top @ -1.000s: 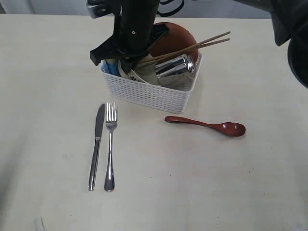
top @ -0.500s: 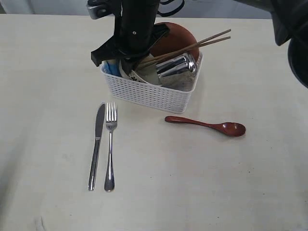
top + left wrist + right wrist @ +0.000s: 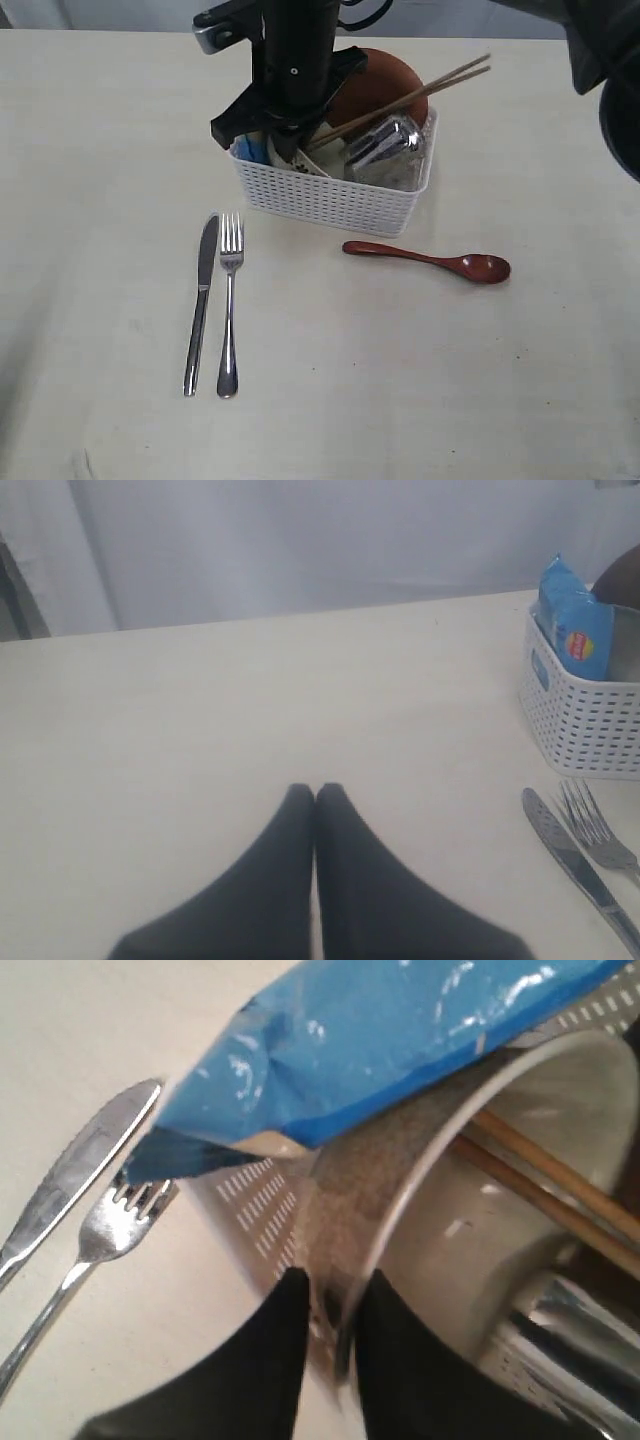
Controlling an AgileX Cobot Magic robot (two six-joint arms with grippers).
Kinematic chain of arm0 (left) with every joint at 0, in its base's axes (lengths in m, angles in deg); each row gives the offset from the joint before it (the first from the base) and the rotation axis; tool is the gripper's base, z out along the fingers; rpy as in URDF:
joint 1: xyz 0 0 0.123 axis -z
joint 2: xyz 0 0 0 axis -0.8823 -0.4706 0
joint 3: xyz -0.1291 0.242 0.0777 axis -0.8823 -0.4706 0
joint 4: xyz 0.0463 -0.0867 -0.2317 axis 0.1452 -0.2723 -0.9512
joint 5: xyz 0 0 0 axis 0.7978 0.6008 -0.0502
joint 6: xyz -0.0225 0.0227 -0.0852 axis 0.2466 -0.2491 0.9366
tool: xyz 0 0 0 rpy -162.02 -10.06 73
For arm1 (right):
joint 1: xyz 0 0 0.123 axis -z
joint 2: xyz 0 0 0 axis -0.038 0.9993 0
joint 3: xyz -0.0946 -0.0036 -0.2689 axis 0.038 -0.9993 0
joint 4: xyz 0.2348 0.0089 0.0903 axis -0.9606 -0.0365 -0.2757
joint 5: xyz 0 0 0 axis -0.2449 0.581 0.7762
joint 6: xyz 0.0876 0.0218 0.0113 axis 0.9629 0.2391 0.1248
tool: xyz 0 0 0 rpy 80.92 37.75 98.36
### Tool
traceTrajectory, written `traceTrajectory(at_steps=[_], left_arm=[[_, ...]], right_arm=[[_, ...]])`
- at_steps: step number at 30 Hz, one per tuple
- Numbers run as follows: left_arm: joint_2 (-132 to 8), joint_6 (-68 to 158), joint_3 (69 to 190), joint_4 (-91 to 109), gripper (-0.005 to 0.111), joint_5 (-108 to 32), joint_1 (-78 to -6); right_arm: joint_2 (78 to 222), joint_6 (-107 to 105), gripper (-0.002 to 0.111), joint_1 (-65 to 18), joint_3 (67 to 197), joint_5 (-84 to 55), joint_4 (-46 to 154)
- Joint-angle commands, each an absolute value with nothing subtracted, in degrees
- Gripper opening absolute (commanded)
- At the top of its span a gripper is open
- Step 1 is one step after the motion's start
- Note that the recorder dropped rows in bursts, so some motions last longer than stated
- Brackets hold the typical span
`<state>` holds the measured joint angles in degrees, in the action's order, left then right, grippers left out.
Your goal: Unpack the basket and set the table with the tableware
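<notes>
Logo (image 3: 575,643), illegible, on bag (image 3: 563,598) in basket (image 3: 580,730)

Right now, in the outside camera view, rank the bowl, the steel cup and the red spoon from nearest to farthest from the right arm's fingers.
1. Bowl, inside the basket: its rim sits between the right arm's fingers.
2. Cup, at the basket's right end.
3. Spoon, lying on the table outside the basket, toward the right.
</notes>
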<state>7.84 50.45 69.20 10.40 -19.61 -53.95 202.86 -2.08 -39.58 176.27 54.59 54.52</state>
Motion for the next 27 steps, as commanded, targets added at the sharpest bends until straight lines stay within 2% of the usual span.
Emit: traceTrajectory(at_steps=[1, 3, 11, 17, 22, 27], left_arm=[[8.0, 50.1, 69.0, 10.2, 0.0, -19.7, -54.0], [8.0, 50.1, 69.0, 10.4, 0.0, -19.7, -54.0], [8.0, 50.1, 69.0, 10.7, 0.0, -19.7, -54.0], [8.0, 50.1, 69.0, 10.6, 0.0, -19.7, -54.0], [8.0, 50.1, 69.0, 10.6, 0.0, -19.7, -54.0], [8.0, 50.1, 69.0, 10.6, 0.0, -19.7, -54.0]], right_arm=[[202.2, -2.6, 0.047, -39.3, 176.6, 54.8, 55.1], [202.1, -2.6, 0.051, -39.3, 176.6, 55.0, 55.1], [196.7, -1.8, 0.05, -39.3, 176.6, 55.4, 59.9], [190.6, 5.0, 0.05, -38.4, 176.4, 55.4, 72.5], [186.9, 1.4, 0.05, -32.7, 174.0, 55.4, 73.5], [185.4, -8.6, 0.05, -26.5, 166.2, 55.4, 73.5]])
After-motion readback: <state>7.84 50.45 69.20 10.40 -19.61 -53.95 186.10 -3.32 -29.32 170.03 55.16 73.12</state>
